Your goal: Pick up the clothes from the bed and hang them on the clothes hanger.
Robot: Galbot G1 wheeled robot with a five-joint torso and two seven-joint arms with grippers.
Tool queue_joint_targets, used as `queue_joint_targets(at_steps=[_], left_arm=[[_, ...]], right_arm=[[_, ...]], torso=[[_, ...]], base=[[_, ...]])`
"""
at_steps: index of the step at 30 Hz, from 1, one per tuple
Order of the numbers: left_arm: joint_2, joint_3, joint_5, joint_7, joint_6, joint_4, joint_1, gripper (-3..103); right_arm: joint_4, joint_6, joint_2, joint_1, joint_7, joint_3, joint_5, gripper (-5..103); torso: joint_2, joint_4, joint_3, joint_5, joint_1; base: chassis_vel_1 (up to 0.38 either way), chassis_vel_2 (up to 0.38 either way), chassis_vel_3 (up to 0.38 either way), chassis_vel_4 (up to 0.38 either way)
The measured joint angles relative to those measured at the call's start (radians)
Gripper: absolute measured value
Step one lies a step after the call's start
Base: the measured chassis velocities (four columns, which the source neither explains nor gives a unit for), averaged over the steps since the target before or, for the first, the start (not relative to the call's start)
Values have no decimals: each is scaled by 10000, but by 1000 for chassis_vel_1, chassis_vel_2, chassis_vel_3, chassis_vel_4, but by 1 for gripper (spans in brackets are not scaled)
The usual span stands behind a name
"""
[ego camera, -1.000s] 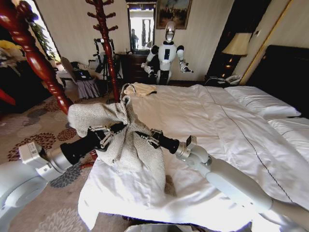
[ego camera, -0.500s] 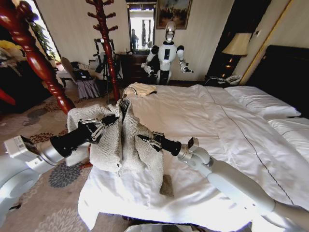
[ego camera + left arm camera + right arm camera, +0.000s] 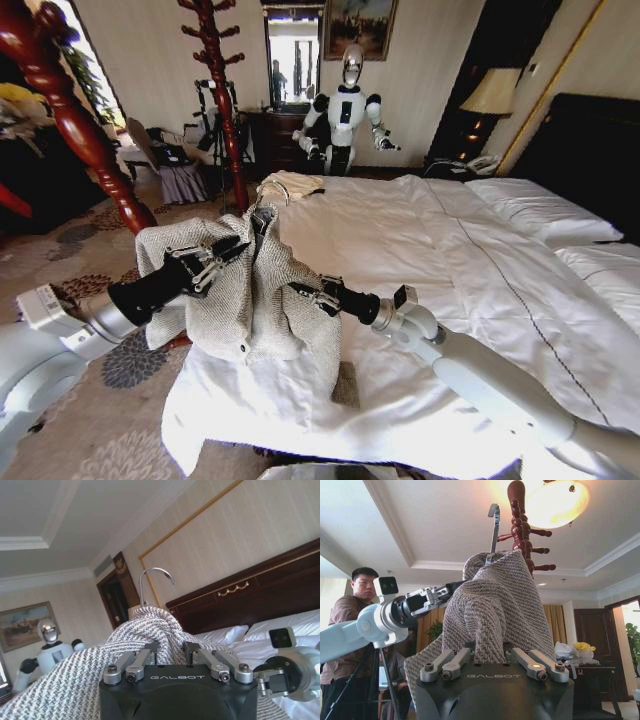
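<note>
**Cardigan draped on hanger, held aloft by right gripper as left lets go over bed's near-left corner**

Since 0.5 s ago: right gripper has edged slightly right and down; left gripper and the bundle have barely shifted.

Cardigan sits centre-left in the head view, above the bed, its lower edge hanging down to the duvet. It is draped over the clothes hanger; only the silver hook pokes out of the knit at the top, and the black shoulders are hidden, if present.

Left gripper is opening, letting go of a fold of knit near the collar. Right gripper pinches a lower fold from the opposite side, probably to tug the fabric down and seat it over the hanger shoulder.

Count: one cardigan, one hook, two grippers, only the right gripping cloth. One cream folded cloth lies on the bed's far left edge. One wooden coat stand stands at upper left.
</note>
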Motion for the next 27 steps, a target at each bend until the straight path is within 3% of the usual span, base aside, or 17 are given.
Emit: queue_joint_targets(at_steps=[3,4,8,9,12,13,16,18,20,27], left_arm=[[-30,-28,-481,893,-392,237,9,44],[-30,-28,-481,893,-392,237,9,44],[-123,-156,-658,2003,-781,455,-30,60],[-123,-156,-658,2003,-781,455,-30,60],[-301,-300,-706,2528,-882,481,-54,77],[-301,-300,-706,2528,-882,481,-54,77],[-449,-483,-1197,2694,-1041,285,-155,93],[-427,-536,-1463,2624,-1080,246,-242,93],[-217,-600,-1822,2530,-1093,337,-433,99],[775,-954,-1932,2621,-939,1585,-707,100]], right_arm=[[184,-44,-35,-115,45,73,608,20],[184,-44,-35,-115,45,73,608,20],[354,-139,-122,-388,124,298,1454,20],[354,-139,-122,-388,124,298,1454,20],[436,-163,-200,-678,126,535,1781,20],[436,-163,-200,-678,126,535,1781,20],[525,-164,-413,-1247,45,1083,1758,20],[532,-163,-545,-1519,-32,1342,1603,20],[546,-157,-831,-2054,-242,1858,1218,20],[430,-101,-998,-2378,-775,2168,228,20]], torso=[[0,1,0,-1,1],[0,1,0,-1,1],[0,0,-1,0,0],[0,0,-1,0,0],[0,0,0,0,0],[0,0,0,0,0],[0,4,-1,0,0],[0,5,-1,0,0],[1,-3,-1,2,-1],[1,4,-1,0,0]], base=[[0,0,0,0],[0,0,0,0],[0,0,0,0],[0,0,0,0],[0,0,0,0],[0,0,0,0],[0,0,0,0],[0,0,0,0],[0,0,0,0],[0,0,0,0]])
